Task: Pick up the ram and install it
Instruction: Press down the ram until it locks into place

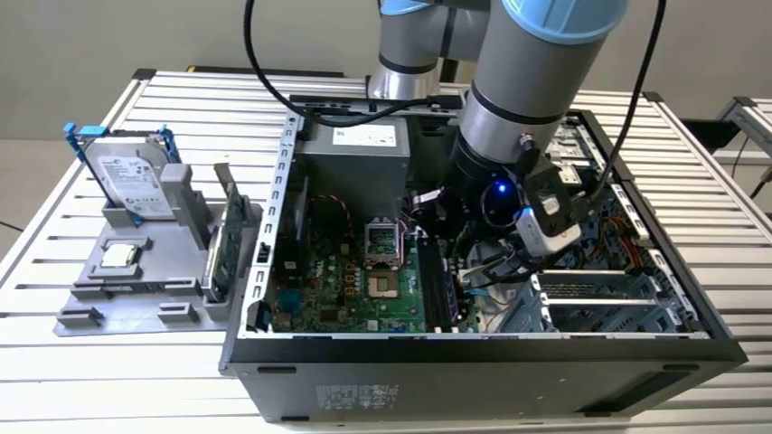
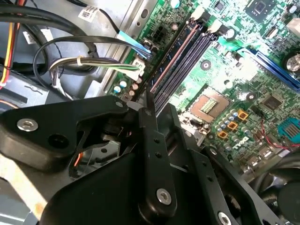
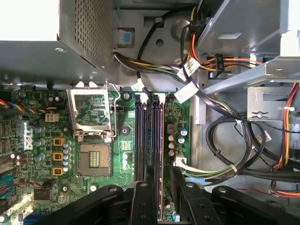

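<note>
The ram (image 3: 159, 140) is a thin dark stick standing on edge along one of the memory slots (image 3: 140, 140) on the green motherboard (image 3: 33, 154). In the second wrist view the ram (image 2: 176, 58) runs away from the black gripper (image 2: 147, 101) along those slots. In the first wrist view my gripper (image 3: 161, 187) straddles one end of the stick, a finger on each side, shut on it. How deep it sits in the slot I cannot tell. In the exterior view the gripper (image 1: 468, 271) is low inside the open computer case (image 1: 483, 348).
The processor socket (image 3: 93, 159) lies beside the slots. Cable bundles (image 3: 220, 159) and a drive cage (image 3: 262, 70) crowd the other side. Outside the case, a grey holder (image 1: 133, 280) carries a hard drive (image 1: 127, 176) and a green card (image 1: 224, 244).
</note>
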